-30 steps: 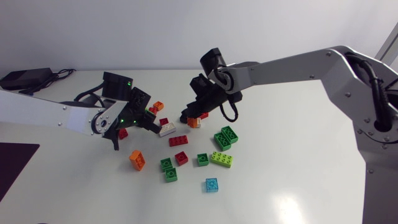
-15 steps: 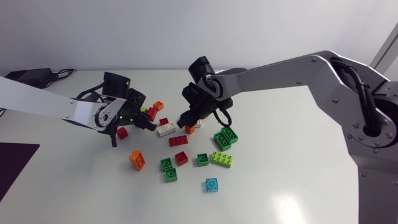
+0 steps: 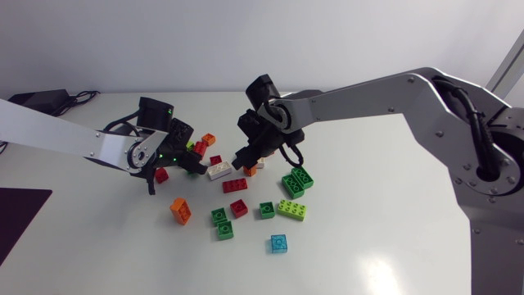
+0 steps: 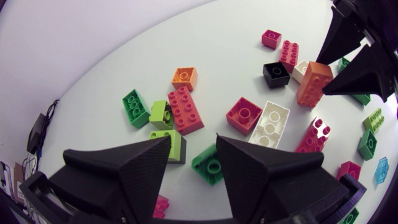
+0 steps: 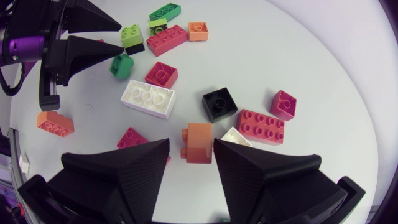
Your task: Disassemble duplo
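Right wrist view: right pincer [image 5: 191,142] open, straddling orange stack [image 5: 199,134], ungripped. Left pincer [image 4: 193,138] open, near. Risk: off-centre closing topples stack, pincers clash.

**Counter** [image 3: 393,246]: white and smooth. In the head view a soft sheen shows toward 4 o'clock from its middle.

**Black box** [image 3: 33,102]: flat and dark, lying on the counter at about 10 o'clock from the counter's middle, close to the rear edge.

**Cables** [image 3: 82,96]: black and thin. They leave the box on its 3 o'clock side, lie loosely bunched there, and rest on the counter surface.

**Dark panel** [image 3: 18,225]: flat, near-black rectangle at about 8 o'clock, cut off at the view's edge. Whether it lies on the counter or just beside it cannot be determined.
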Motion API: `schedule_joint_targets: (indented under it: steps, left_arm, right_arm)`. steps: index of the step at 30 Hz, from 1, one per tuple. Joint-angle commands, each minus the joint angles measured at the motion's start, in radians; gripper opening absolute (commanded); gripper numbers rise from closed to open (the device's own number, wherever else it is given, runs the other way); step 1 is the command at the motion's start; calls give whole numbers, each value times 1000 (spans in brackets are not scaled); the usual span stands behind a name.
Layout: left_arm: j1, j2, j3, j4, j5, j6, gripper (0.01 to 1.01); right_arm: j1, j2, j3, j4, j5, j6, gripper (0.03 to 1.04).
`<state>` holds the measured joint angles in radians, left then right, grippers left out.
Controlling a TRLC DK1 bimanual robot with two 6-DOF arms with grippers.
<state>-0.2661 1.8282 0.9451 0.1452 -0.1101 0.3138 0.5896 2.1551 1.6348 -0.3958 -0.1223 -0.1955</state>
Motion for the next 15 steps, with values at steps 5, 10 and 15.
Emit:
schedule_joint_targets:
  steps: [5,10,15]
  left_arm:
    - [-13,22,24,-4,10,-10,657]
    - [7,28,32,-6,4,-12,685]
    - [51,65,64,-6,-11,-10,713]
  right_arm:
    - [10,38,22,-20,12,-13,546]
    - [10,38,22,-20,13,-13,546]
    - [15,38,20,-20,13,-13,549]
